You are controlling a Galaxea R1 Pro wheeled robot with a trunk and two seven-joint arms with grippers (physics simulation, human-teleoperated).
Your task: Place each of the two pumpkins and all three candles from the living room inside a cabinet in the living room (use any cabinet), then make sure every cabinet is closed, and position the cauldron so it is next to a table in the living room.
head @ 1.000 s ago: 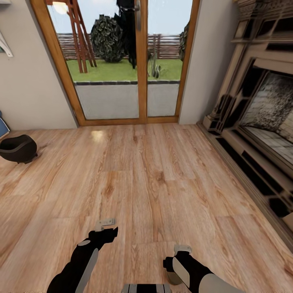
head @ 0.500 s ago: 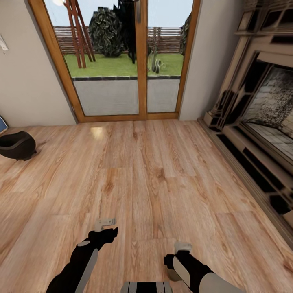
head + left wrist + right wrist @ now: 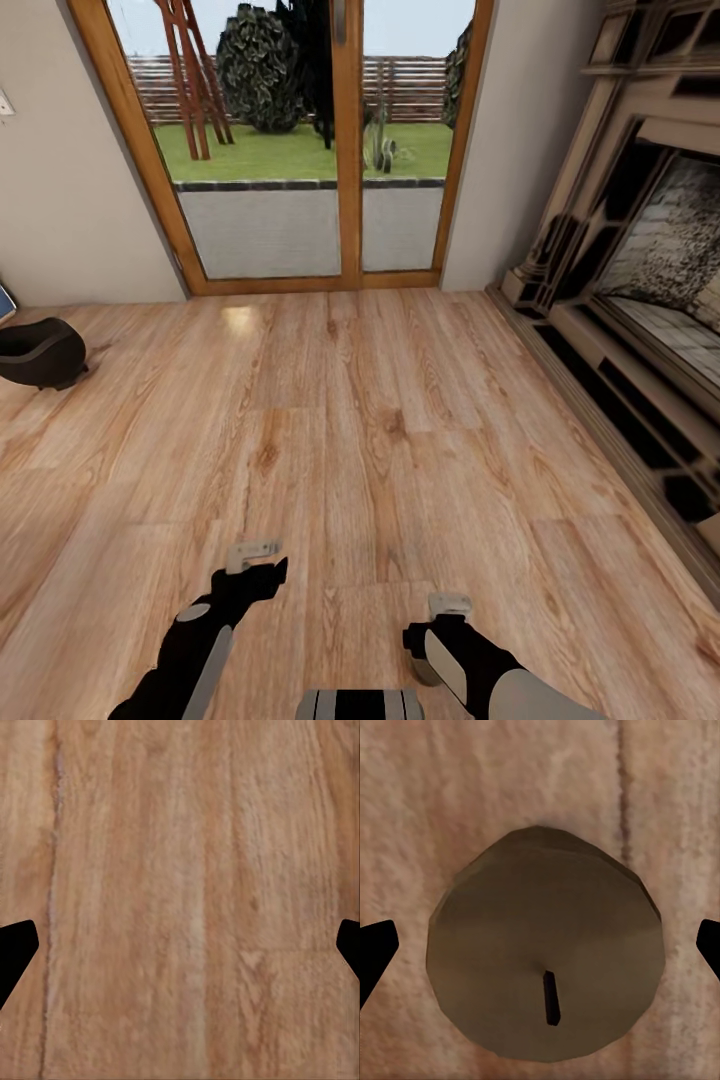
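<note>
In the head view, a wooden floor (image 3: 380, 420) is seen, with a glass door (image 3: 300, 140) far ahead and a fireplace (image 3: 650, 300) off to the right. The left tool (image 3: 252, 550) and the right tool (image 3: 449, 605) are held low over the floor, near the robot. The cauldron (image 3: 40, 352), a small black pot, is seen standing on the floor, well apart from both tools, far ahead of the left tool and out to its left side. It stands upright with its wide round mouth facing up, so no long side is shown by it. The left arm is judged to be the nearer one, though the pot looks too far away to be reached from here. From this view it cannot be told how wide the tools are spread. In the left wrist view, bare floor boards are seen in front of the left tool (image 3: 180, 945), with the two dark finger tips far out at the edges, so the tool is spread wide and nothing is held. In the right wrist view, a candle (image 3: 545, 975) is seen from the top, a round shape with a small dark wick, right in front of the right tool (image 3: 540, 945). The finger tips stand far out on both sides of it, so the candle is not pinched.
</note>
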